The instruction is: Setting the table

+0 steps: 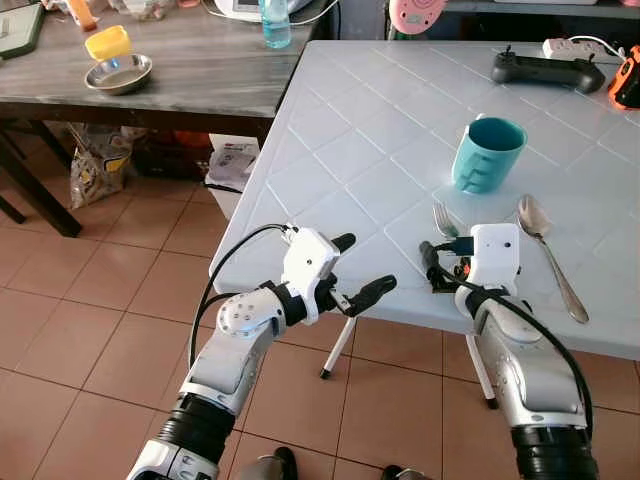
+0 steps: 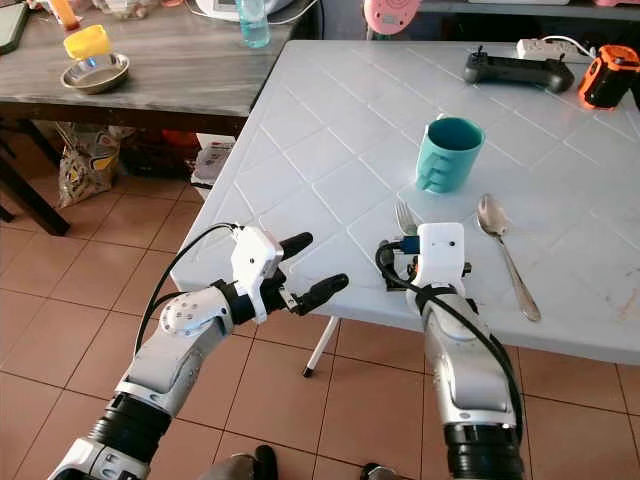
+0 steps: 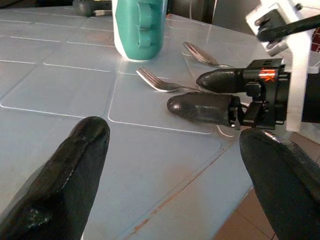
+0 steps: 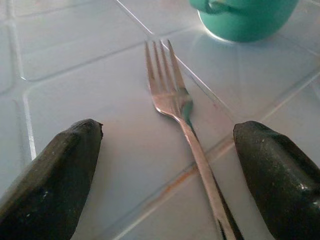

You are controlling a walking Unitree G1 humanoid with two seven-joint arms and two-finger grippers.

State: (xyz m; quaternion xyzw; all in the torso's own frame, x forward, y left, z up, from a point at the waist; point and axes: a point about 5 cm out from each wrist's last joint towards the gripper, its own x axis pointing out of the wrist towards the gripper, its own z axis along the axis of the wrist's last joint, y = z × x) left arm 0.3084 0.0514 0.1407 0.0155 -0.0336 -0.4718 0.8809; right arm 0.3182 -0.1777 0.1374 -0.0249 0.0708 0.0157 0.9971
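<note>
Two grippers reach toward the near edge of the white table (image 1: 330, 130). The right gripper (image 4: 165, 175) sits low at that edge with its two black fingers spread wide. The fork (image 4: 172, 100) lies flat between them, but the fingers do not touch it, so nothing is held. The left gripper (image 1: 355, 270) hovers just off the table's near corner, close to the right one. Its fingers are spread apart too, and it holds nothing.

Going farther from the near edge, the fork's prongs point toward the teal mug (image 1: 487, 153). The mug stands upright just past the fork. The spoon (image 1: 548, 250) lies on the table beside the fork, on the robot's right of it.

I think the job is partly done. A fork, a spoon and a mug are out, and I see no plate. The fork may need a little fixing, since the right gripper sits around it.

Far across the table lie a black controller (image 1: 547, 70), an orange thing (image 1: 626, 80) and a white power strip (image 1: 570, 46). Next to the white table, on the left, is a dark wooden table (image 1: 200, 70) with a metal bowl (image 1: 118, 73), a yellow thing (image 1: 108, 42) and a clear bottle (image 1: 275, 22). Underneath is a floor (image 1: 80, 320) of red-brown tiles.
</note>
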